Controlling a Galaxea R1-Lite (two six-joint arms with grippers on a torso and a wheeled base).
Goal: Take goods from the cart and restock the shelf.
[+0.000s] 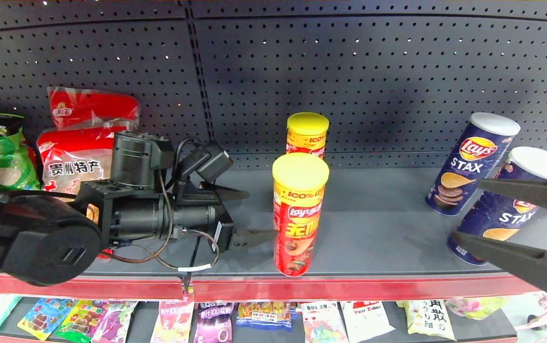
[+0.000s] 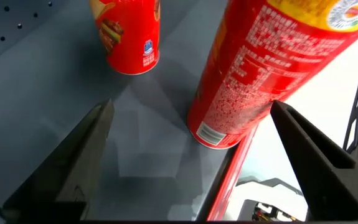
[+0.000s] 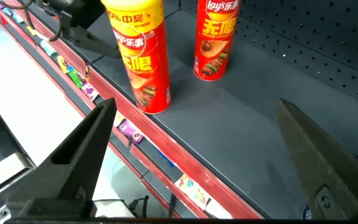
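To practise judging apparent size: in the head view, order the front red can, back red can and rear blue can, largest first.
Largest: front red can.
Close second: rear blue can.
Smallest: back red can, farther, partly hidden; true size unsure.

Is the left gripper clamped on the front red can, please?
No, the left gripper is open wide, and the front red can stands unheld on the shelf.

Spread hand (image 2: 192,104) before nearer red can (image 2: 253,68)

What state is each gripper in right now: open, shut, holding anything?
Left gripper: open, empty, next to the front red can.
Right gripper: open, empty.
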